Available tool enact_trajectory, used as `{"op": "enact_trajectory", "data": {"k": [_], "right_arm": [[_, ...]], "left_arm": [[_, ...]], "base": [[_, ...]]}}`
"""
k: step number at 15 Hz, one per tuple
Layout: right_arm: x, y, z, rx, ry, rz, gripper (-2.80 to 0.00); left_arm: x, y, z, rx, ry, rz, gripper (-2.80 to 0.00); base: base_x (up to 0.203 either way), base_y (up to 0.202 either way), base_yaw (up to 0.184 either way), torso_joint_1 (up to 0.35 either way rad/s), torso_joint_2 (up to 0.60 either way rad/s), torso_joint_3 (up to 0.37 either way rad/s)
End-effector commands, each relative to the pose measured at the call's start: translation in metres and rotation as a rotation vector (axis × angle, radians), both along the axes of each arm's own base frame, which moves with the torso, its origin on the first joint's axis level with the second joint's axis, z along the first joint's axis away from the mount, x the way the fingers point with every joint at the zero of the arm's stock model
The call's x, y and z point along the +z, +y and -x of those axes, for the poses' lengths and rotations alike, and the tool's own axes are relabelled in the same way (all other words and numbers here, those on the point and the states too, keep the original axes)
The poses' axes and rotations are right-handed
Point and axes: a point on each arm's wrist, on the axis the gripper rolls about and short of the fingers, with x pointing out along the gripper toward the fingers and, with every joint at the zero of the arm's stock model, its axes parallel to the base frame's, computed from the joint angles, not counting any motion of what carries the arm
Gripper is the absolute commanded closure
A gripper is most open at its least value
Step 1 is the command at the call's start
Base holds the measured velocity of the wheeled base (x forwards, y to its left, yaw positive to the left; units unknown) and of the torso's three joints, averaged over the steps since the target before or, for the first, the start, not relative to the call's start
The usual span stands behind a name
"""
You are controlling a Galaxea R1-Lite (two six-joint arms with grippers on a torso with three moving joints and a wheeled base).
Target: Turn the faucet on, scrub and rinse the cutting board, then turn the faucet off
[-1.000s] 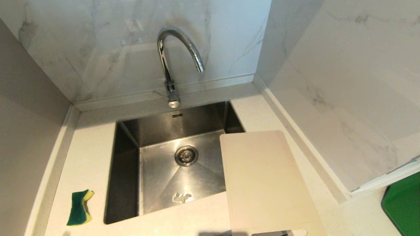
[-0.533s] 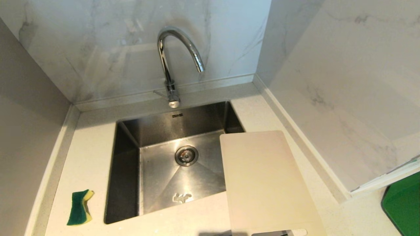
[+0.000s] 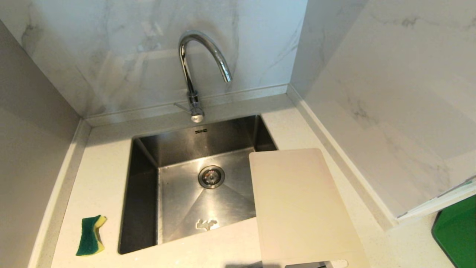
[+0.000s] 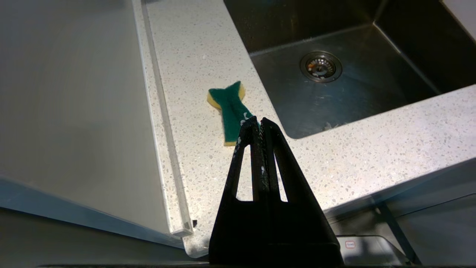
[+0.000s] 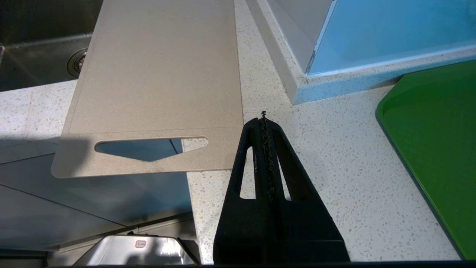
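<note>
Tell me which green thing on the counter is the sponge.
The small green-and-yellow sponge, left of the sink beyond the shut left gripper. The other, a large flat green tray, lies far right.

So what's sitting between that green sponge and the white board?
In the head view, only the sink lies between the sponge and the cutting board.

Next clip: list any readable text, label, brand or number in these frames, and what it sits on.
Nothing legible.
Small dark mark on the rear wall of the sink, under the faucet: too small to read.
Small red-edged label on a grey surface below the counter, also seen from the right wrist: too small to read.
Cutting board, sponge and green tray: no text visible.
</note>
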Motion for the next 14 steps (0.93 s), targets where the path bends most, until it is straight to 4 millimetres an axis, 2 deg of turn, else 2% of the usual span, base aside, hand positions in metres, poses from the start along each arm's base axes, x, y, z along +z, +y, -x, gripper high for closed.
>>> {"op": "enact_trajectory", "data": {"k": [1,14], "right_arm": [[0.0,0.0,-0.0001,0.001,0.001,0.0,0.0],[0.0,0.0,0.0,0.002,0.0,0.0,0.0]], "left_arm": [[-0.0012,0.0001,0.0001,0.005,-0.001,0.017,0.0],[-0.001,0.0001,0.0002,0.003,-0.002,0.016,0.0]], "base": [[0.0,0.0,0.0,0.0,0.0,0.0],[0.0,0.0,0.0,0.0,0.0,0.0]]}}
